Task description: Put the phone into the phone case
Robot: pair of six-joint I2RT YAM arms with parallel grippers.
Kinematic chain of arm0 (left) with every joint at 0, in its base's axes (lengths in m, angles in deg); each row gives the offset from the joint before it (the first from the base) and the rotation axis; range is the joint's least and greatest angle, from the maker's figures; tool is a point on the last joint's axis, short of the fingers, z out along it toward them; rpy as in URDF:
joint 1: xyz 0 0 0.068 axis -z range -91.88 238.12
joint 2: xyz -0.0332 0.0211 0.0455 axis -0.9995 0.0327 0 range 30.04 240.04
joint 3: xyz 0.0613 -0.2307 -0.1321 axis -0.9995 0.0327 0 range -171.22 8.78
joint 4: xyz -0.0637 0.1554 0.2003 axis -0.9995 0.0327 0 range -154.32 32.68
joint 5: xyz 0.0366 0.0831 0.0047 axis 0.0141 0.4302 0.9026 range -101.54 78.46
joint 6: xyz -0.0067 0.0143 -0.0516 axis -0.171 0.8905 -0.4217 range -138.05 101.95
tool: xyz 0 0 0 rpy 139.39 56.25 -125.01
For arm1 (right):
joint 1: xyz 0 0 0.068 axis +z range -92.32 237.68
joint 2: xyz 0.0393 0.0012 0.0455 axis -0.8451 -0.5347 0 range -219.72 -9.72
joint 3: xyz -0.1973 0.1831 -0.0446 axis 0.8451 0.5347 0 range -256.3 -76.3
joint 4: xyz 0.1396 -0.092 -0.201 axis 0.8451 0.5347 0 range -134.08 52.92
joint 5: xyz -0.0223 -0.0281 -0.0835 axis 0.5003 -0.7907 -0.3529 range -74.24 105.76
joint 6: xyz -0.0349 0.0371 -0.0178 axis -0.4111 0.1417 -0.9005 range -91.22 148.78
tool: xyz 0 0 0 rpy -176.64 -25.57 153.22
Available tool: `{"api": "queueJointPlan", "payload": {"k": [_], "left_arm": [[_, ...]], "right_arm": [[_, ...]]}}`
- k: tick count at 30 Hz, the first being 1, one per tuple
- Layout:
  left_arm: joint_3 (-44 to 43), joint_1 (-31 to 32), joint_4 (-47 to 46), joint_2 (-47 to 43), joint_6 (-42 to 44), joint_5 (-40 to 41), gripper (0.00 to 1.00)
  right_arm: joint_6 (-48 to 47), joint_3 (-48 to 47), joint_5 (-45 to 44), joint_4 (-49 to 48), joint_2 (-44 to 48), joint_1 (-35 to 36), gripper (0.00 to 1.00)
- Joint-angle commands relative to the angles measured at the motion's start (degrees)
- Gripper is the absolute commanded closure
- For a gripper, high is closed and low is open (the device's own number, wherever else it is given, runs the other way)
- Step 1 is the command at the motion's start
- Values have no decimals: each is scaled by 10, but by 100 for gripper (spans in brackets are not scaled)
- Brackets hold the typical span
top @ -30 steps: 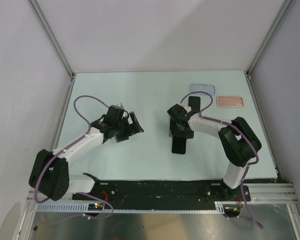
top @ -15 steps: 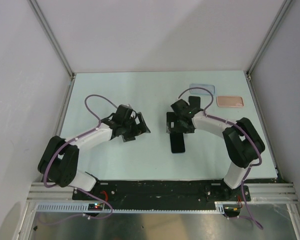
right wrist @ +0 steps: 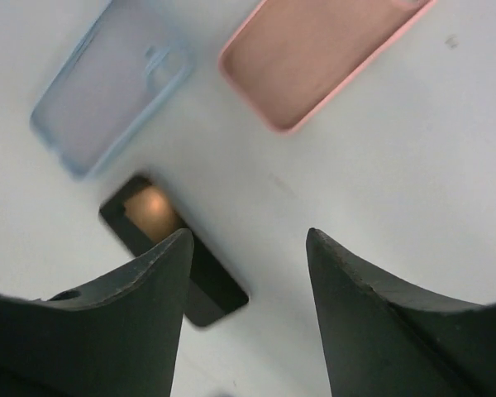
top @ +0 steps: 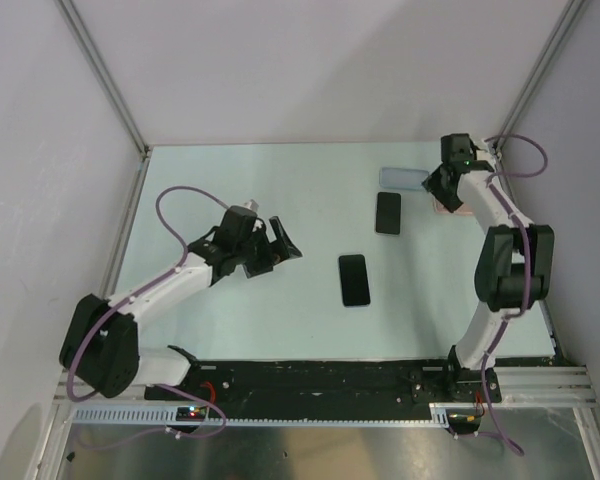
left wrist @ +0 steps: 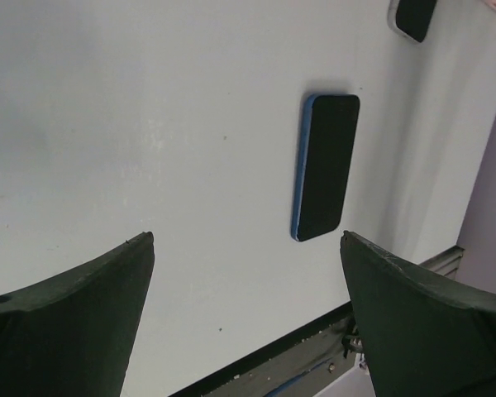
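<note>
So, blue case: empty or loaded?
Empty. The phone case shows its bare inside; the phone lies beside it, apart.

The table [top: 230,180] is pale mint and the walls [top: 310,70] are grey-white. Toward the table's 1 o'clock, the case [top: 402,178] is translucent light blue. At the case's 3 o'clock, the slab [right wrist: 322,58] is salmon pink with a lighter pink rim. The phone [top: 387,212], at the case's 7 o'clock, is glossy black, with an orange glint in the right wrist view. A second phone [top: 353,279], at 7 o'clock from the first, has a black face and a blue edge. The left arm [top: 170,285] and right arm [top: 495,210] are white with black joints and purple cables [top: 175,195]. The left gripper [left wrist: 246,237] and right gripper [right wrist: 248,233] are dark greenish-black.
</note>
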Motion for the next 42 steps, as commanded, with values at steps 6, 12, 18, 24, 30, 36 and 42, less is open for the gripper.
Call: {"api": "queueJointPlan", "payload": {"k": [6, 12, 18, 24, 30, 36, 42], "left_arm": [[22, 1, -11, -69, -9, -17, 3], [27, 0, -11, -86, -3, -19, 3], [31, -3, -11, -92, 2, -28, 3], [37, -8, -10, -97, 6, -33, 3], [42, -19, -11, -104, 10, -38, 3], [46, -31, -11, -113, 11, -43, 3], [46, -34, -11, -116, 9, -49, 3]], "right_arm": [[180, -165, -31, 161, -160, -88, 40], [216, -201, -2, 177, -203, -118, 42], [240, -209, -1, 178, -221, -133, 42], [263, -214, 0, 180, -241, -148, 42], [269, -255, -2, 197, -273, -156, 45], [264, -284, -4, 209, -292, -157, 50], [233, -287, 12, 213, -304, -157, 83]]}}
